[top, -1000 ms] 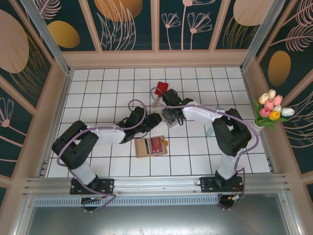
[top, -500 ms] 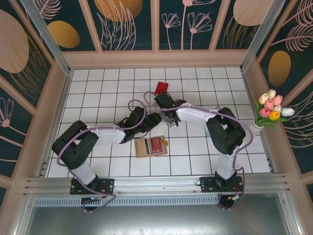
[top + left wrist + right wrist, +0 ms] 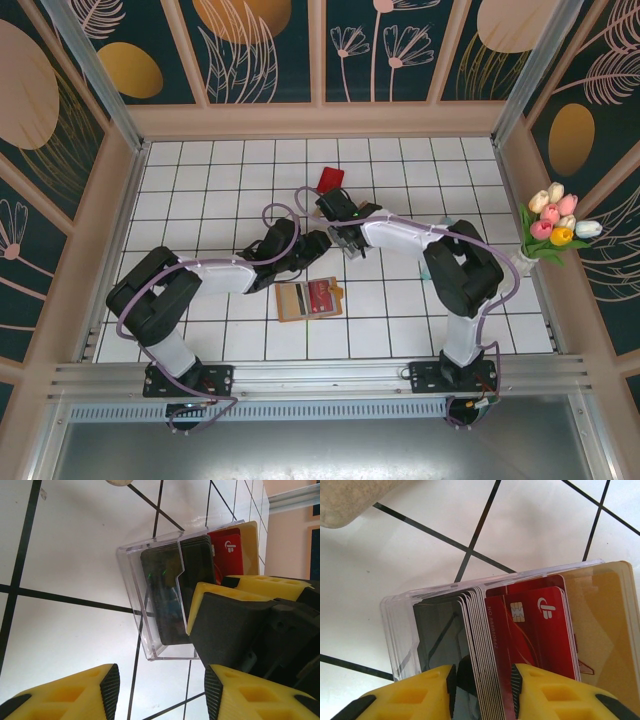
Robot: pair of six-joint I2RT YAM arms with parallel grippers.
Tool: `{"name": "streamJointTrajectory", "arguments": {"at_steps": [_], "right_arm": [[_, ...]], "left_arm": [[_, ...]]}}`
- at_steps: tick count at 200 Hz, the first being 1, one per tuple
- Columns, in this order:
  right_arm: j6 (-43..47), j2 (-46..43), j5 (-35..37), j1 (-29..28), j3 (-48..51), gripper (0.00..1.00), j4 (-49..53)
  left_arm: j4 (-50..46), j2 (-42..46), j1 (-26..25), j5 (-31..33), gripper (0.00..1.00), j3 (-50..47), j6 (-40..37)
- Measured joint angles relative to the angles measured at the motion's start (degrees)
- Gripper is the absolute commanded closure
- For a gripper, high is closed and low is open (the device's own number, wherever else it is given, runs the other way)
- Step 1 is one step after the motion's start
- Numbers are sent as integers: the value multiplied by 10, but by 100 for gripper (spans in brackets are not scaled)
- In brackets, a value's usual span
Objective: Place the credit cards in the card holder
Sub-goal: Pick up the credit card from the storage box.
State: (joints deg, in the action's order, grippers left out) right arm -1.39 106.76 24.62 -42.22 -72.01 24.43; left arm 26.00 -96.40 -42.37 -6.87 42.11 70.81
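Right hand (image 3: 483, 692) farther left, on cards (image 3: 530, 630)

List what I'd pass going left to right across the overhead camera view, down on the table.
left arm's elbow → card holder → right arm's elbow → tulips

Appears to be a robotics lab test cell: white gridded table (image 3: 200, 190) walled in by panels (image 3: 260, 50) printed with plants, aluminium rails (image 3: 320, 377) along the near edge, a left arm (image 3: 220, 272) and a right arm (image 3: 410, 232) bolted there, tulips (image 3: 556, 215) at the right wall.
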Motion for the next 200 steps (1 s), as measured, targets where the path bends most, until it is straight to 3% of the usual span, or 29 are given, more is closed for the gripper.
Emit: {"name": "streamJointTrajectory", "arguments": {"at_steps": [53, 121, 200], "right_arm": [[0, -5, 5, 0, 0, 67, 0], [0, -5, 7, 0, 0, 82, 1], [-2, -35, 9, 0, -3, 86, 16]], "left_arm": [[6, 0, 0, -2, 49, 0, 0], [8, 0, 0, -3, 49, 0, 0], [8, 0, 0, -4, 49, 0, 0]]}}
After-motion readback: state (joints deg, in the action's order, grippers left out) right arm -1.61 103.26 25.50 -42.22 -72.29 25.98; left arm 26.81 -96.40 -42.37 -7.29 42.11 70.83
